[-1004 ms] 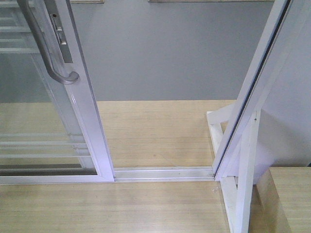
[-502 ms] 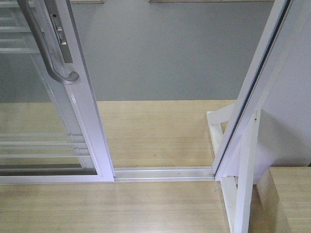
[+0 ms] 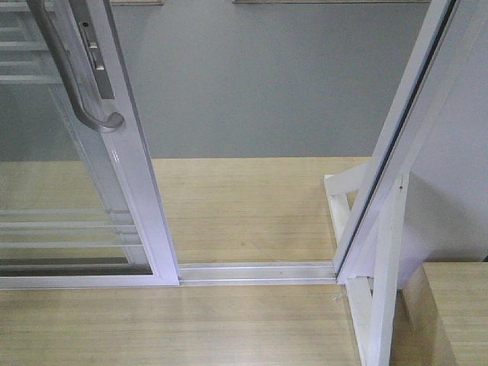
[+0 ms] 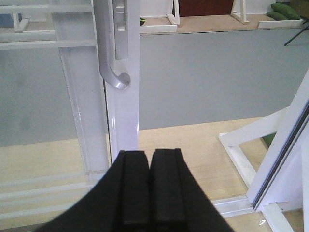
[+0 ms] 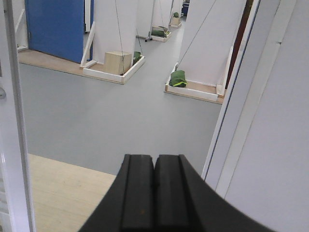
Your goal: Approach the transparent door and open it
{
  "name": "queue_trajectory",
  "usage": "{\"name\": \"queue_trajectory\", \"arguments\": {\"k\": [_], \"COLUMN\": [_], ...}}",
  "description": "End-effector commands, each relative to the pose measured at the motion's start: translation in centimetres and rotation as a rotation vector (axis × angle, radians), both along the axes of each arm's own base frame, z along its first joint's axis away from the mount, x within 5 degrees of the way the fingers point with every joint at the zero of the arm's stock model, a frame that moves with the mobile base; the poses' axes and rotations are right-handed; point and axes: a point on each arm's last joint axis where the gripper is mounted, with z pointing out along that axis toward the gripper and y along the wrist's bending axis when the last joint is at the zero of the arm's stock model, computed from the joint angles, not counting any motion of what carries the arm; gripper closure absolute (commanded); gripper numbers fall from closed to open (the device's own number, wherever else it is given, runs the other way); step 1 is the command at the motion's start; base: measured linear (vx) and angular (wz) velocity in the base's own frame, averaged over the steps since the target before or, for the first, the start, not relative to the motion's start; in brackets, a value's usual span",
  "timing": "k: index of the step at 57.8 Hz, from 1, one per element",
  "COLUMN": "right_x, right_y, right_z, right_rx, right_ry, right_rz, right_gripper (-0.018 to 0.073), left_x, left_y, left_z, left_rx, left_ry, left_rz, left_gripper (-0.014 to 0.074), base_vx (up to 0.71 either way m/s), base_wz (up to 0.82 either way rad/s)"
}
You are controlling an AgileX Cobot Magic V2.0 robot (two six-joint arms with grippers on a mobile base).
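Observation:
The transparent door stands at the left of the front view, slid aside, its white frame edge leaning up to the top left. Its curved silver-grey handle and lock plate sit near the top. A gap lies between it and the white frame post on the right. In the left wrist view the door's frame and handle rise just beyond my left gripper, which is shut and empty. My right gripper is shut and empty, facing the gap.
A floor track crosses the wooden floor between door and post. A white support brace stands at the right by a wooden ledge. Grey floor lies beyond, with white partitions, a blue door and green bags.

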Motion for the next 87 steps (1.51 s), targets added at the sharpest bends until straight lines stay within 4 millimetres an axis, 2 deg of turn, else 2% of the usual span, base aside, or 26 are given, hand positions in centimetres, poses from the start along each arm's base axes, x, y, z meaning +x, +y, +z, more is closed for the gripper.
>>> {"name": "queue_trajectory", "arguments": {"k": [1, 12, 20, 25, 37, 39, 47, 87], "right_x": [0.0, 0.0, 0.0, -0.1, 0.0, 0.0, 0.0, 0.0], "right_y": [-0.1, -0.1, -0.1, -0.1, -0.1, -0.1, -0.1, -0.1], "right_z": [1.5, 1.5, 1.5, 1.5, 1.5, 1.4, 1.4, 1.5], "right_rx": [0.027, 0.027, 0.027, 0.026, 0.025, 0.025, 0.025, 0.026], "right_ry": [-0.085, -0.085, -0.084, -0.079, -0.078, -0.077, -0.077, -0.077], "right_rz": [-0.022, -0.022, -0.022, -0.02, -0.02, -0.02, -0.02, -0.019], "right_gripper": [0.0561, 0.0561, 0.0561, 0.0561, 0.0561, 0.0561, 0.0561, 0.0561], "left_x": [0.2, 0.2, 0.1, 0.0, 0.0, 0.1, 0.0, 0.0], "left_y": [0.0, 0.0, 0.3, 0.4, 0.5, 0.4, 0.4, 0.4], "left_z": [1.4, 1.5, 1.0, -0.7, -6.9, -7.2, -7.4, -7.4], "left_rx": [-0.036, -0.016, 0.043, 0.035, 0.003, 0.004, 0.012, 0.012], "left_ry": [-0.083, -0.09, -0.196, -0.257, -0.35, -0.321, -0.263, -0.261], "left_rz": [0.005, 0.005, 0.017, 0.025, 0.043, 0.042, 0.036, 0.037], "left_gripper": [0.0596, 0.0596, 0.0596, 0.0596, 0.0596, 0.0596, 0.0596, 0.0596], "base_vx": [0.0, 0.0, 0.0, 0.0, 0.0, 0.0, 0.0, 0.0], "base_wz": [0.0, 0.0, 0.0, 0.0, 0.0, 0.0, 0.0, 0.0]}}
